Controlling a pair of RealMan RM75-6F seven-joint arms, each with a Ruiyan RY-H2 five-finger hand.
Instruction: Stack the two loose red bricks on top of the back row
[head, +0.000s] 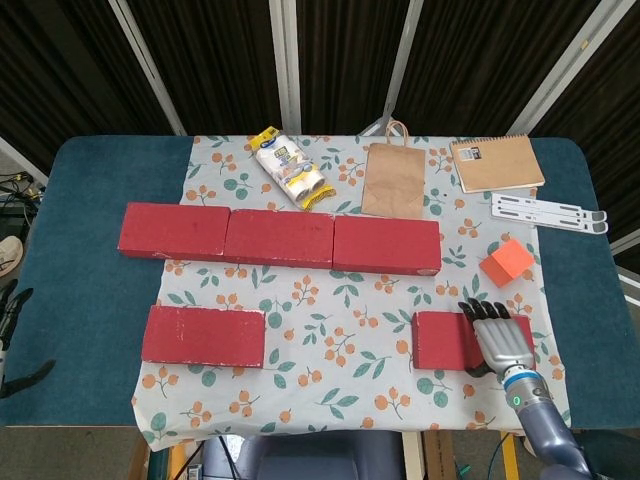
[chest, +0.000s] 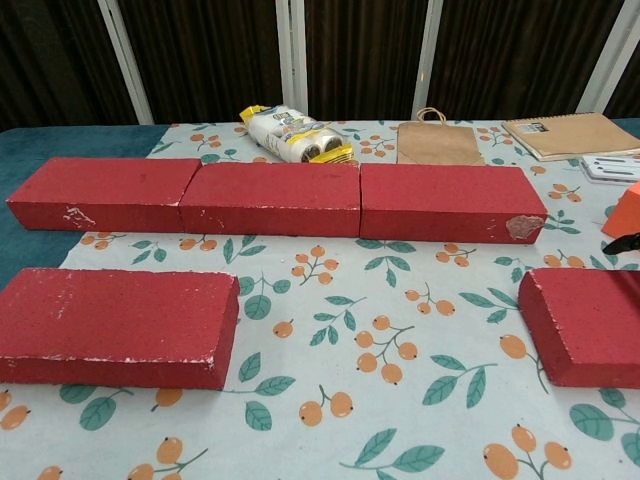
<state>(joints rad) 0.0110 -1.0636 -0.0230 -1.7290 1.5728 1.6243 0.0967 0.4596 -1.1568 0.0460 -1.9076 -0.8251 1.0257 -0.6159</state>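
The right hand lies over the right end of the right brick, fingers spread flat along its top and thumb apparently at the near edge; it looks placed for a grasp, but whether it already grips cannot be told. The left brick lies untouched at the front left, and the left hand is at the far left, well away from the bricks. Both loose bricks sit on the cloth well in front of the back row, three bricks end to end, whose top is bare and ready to take them. Just behind the right hand stands an orange cube, close to the likely lifting path. A bag, a notebook, a packet and a white strip lie behind the row, clear of it.
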